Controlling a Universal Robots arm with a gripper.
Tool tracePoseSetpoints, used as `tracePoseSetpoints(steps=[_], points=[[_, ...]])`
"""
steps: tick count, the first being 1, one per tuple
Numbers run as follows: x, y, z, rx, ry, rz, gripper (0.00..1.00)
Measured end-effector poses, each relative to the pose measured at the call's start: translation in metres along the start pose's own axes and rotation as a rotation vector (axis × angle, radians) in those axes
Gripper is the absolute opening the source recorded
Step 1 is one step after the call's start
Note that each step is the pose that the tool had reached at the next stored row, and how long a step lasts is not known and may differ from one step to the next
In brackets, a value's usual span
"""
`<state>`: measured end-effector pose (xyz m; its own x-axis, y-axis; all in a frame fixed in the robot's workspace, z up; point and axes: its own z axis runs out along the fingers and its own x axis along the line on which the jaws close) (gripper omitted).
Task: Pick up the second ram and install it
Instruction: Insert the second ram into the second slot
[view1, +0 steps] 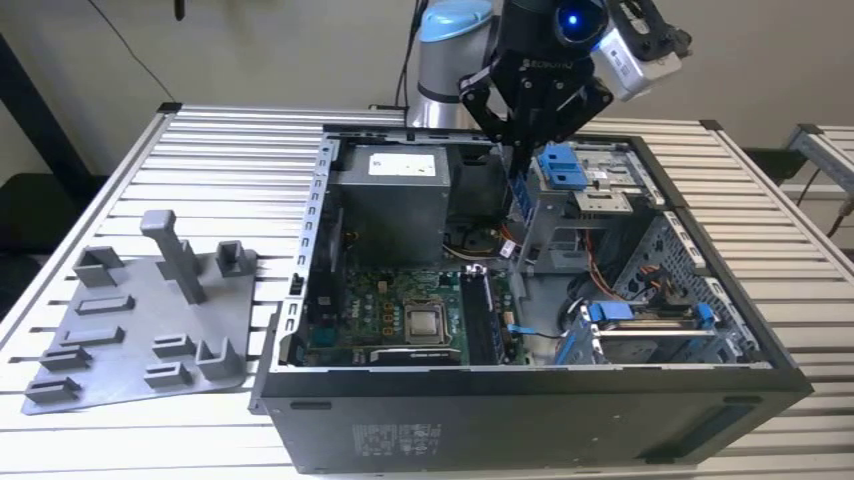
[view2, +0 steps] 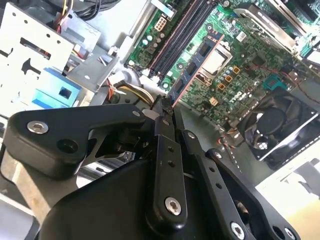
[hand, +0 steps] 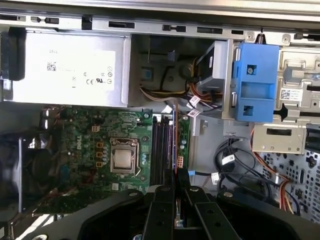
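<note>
The second ram (view2: 195, 65), clamped edge-on by the closed fingers of the gripper (view2: 164, 112), is poised above the memory slots (hand: 161, 147), where it should be held parallel and seated evenly.

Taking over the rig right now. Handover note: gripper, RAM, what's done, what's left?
Gripper: shut on the second ram, gripped at one end.
Where: inside the open PC case, with the stick hanging edge-on above the motherboard's memory slots.
Grey tray: on the table at the exterior view's left.
Done: pick-up and carry to the case.
Left: the stick is not yet seated in a slot.
</note>
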<state>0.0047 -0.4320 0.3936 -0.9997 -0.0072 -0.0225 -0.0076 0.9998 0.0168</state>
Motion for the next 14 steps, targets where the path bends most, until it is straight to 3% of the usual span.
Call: tracePoseSetpoints(steps=[5, 14], points=[[0.0, 0.0, 0.0001, 0.001, -0.0008, 0.047, 0.14], [0.0001, 0.0, 0.002, 0.0014, 0.0004, 0.05, 0.14]])
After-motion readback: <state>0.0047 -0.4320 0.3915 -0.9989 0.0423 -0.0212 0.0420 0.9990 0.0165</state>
